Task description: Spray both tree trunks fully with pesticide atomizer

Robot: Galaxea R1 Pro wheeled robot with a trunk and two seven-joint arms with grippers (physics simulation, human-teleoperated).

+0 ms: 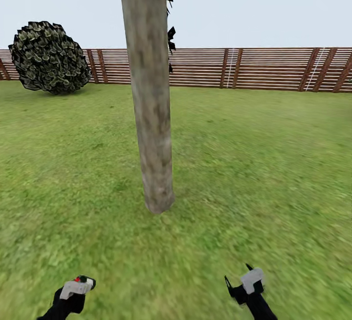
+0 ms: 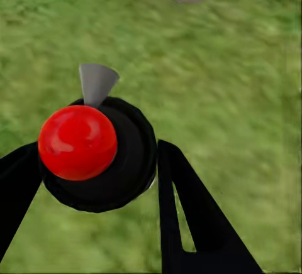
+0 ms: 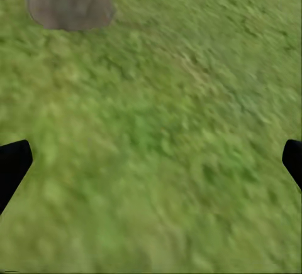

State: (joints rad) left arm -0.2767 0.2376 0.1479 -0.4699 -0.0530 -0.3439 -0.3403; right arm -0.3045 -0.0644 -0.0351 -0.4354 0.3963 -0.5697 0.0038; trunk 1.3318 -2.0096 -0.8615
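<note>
We are facing the tree trunk (image 1: 149,95), which is rising from the lawn (image 1: 254,163) just ahead of us. Our left gripper (image 1: 78,285) is clamping the pesticide atomizer (image 2: 94,151) between its fingers, red top showing, low over the grass. Our right gripper (image 1: 244,281) is hanging with fingers spread apart. A slatted fence (image 1: 264,68) and a round shrub (image 1: 49,56) are standing behind.

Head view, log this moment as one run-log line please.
left gripper: shut on small red-topped pesticide atomizer | right gripper: open, nothing held | mottled grey-tan tree trunk: straight ahead on green lawn | spray: none visible
</note>
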